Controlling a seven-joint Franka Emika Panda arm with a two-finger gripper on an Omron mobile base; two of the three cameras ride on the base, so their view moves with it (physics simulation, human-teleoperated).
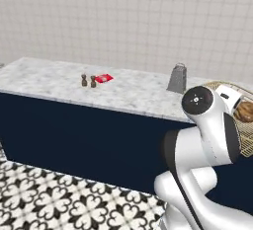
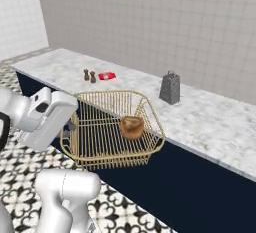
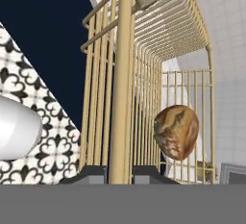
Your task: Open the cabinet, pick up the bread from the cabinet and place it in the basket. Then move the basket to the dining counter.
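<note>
Nearest the camera, the gripper (image 3: 120, 172) is clamped on the thick rim of the basket (image 2: 100, 137), its two dark fingertips (image 3: 91, 172) pressed against either side of the golden rim bar, jaws nearly together with only that bar between them. The basket hangs off the arm, held up in the air in front of the navy face of the dining counter (image 2: 210, 122), with its far corner reaching just over the marble edge. Inside it the bread (image 2: 131, 127), a round brown loaf, rests on the wire floor toward the far side. Below lies the black-and-white patterned floor (image 1: 59, 194). On the marble top beyond stand a grey box grater (image 2: 170, 88), and further along two small brown shakers (image 2: 89, 75) beside a flat red packet (image 2: 106, 76). Behind everything rises the pale tiled wall (image 2: 150, 22).
</note>
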